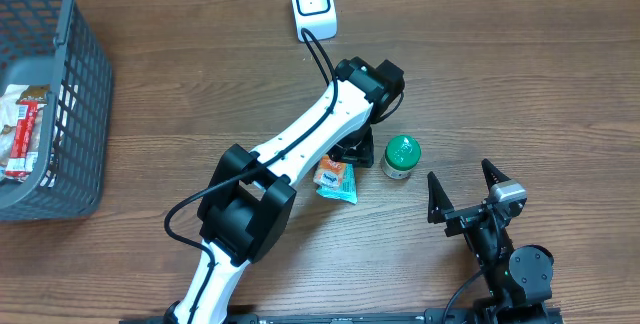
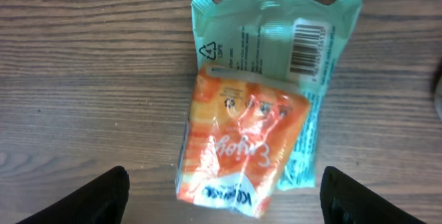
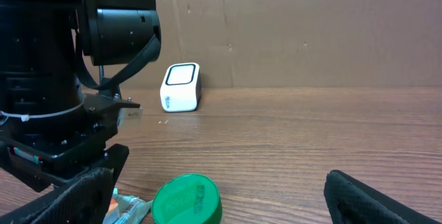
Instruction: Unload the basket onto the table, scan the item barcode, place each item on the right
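Two packets point(image 2: 248, 113), one jar point(image 1: 401, 156), one scanner point(image 1: 312, 2)

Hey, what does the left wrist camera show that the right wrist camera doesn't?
Left wrist only: the barcode on the teal plastic snack packet, under the open left gripper. Right wrist only: the white box-shaped scanner, the green round jar lid, the black left arm. Both: the brown wooden table, and the two packets, just a sliver from the right.
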Controlling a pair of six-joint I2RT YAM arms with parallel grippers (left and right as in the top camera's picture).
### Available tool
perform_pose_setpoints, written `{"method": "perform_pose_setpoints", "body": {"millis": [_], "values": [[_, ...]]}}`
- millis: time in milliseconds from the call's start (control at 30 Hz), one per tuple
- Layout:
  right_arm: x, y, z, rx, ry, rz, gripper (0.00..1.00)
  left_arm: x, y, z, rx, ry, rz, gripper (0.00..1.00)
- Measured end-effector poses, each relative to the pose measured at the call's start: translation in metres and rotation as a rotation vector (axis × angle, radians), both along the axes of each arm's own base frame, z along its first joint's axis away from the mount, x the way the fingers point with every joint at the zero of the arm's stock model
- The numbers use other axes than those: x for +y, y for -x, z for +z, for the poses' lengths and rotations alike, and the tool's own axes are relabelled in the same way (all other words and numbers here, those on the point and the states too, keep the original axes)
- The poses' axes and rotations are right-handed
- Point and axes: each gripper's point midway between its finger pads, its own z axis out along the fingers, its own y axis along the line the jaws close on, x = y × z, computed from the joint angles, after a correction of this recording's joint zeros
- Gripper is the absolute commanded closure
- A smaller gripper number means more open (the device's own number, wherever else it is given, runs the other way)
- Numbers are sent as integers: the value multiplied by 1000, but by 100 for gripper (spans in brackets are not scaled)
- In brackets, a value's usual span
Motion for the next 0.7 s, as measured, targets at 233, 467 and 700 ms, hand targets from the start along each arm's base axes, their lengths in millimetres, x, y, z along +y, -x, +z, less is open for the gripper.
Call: {"method": "perform_pose_setpoints", "body": {"millis": [233,467,700], "values": [[0,0,0,0,0,0,0,8,7,-26,18,-26,-1,30],[0,0,0,0,0,0,0,24,7,-31,39,-56,20,39],[0,0,0,0,0,0,0,43,1,-30,61,-69,74,47]]}}
